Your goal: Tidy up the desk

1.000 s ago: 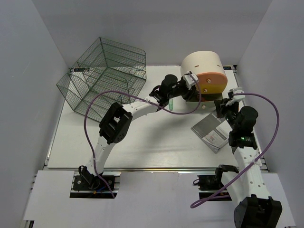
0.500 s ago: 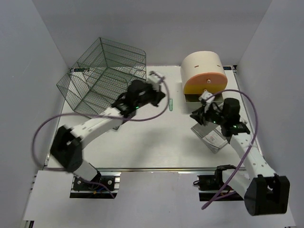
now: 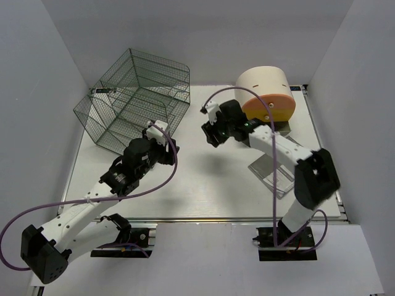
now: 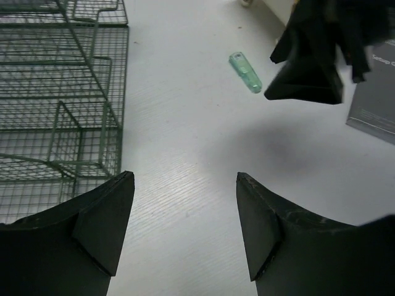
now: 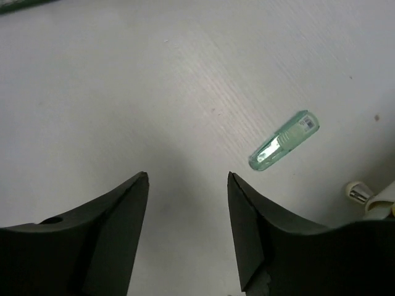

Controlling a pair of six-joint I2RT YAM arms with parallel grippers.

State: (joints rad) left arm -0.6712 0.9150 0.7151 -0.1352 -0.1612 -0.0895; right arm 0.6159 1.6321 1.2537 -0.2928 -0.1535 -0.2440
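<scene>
both pincers gape wide and empty. the left gripper (image 4: 183, 179) hovers over the bare white desk (image 3: 203, 179), which spans the enclosure floor under both arms, with the wire cage (image 3: 133, 98) close on its left. the right gripper (image 5: 187, 176) hangs over the desk too. a small green tube (image 5: 284, 140) lies flat just beyond one finger, untouched. the cream-and-orange drawer box (image 3: 265, 86) sits far right. a flat grey packet (image 3: 274, 176), maybe a booklet, lies nearer.
</scene>
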